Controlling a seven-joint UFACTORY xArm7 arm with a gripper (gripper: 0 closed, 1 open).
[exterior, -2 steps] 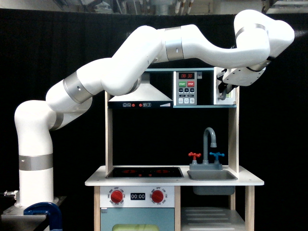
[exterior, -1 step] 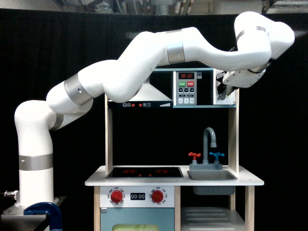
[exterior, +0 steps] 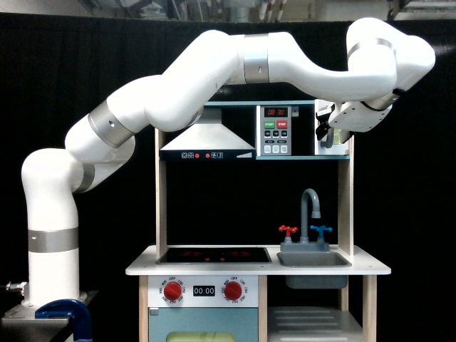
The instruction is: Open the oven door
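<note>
The oven door is the small white panel at the top right of the toy kitchen, right of the control panel. It looks swung partly outward, with a dark cavity showing between it and the panel. My gripper is at the door's left edge, where the handle would be. Its dark fingers are small and partly hidden by the white wrist. Whether they hold the handle cannot be made out.
The toy kitchen has a range hood, a hob, a sink with a grey tap, and a pale blue lower door. A wooden post stands just below the gripper. A blue clamp sits at the arm's base.
The elbow and forearm have risen, clearing the range hood. The wrist and gripper have stayed about where they were.
</note>
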